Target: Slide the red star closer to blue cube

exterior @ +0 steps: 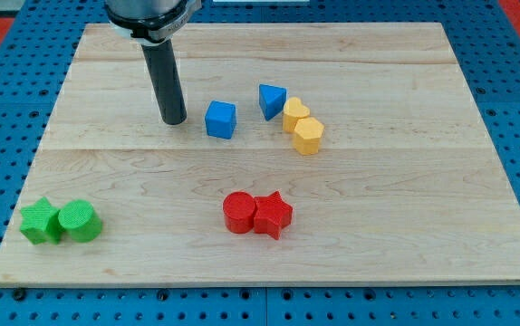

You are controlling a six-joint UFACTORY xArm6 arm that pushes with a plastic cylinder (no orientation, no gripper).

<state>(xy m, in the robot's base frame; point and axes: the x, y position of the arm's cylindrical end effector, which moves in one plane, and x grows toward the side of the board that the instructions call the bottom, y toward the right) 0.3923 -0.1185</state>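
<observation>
The red star (pixel 274 215) lies near the view's bottom centre, touching a red cylinder (pixel 238 212) on its left. The blue cube (pixel 221 119) sits above them, in the upper middle of the wooden board (pixel 405 181). My tip (pixel 174 120) stands on the board just left of the blue cube, a small gap apart, and far above and left of the red star. The rod rises straight up to the arm at the view's top.
A blue triangular block (pixel 272 100) lies right of the blue cube. Two yellow blocks (pixel 303 126) touch each other just right of it. Two green blocks (pixel 60 222) sit together at the bottom left, near the board's edge.
</observation>
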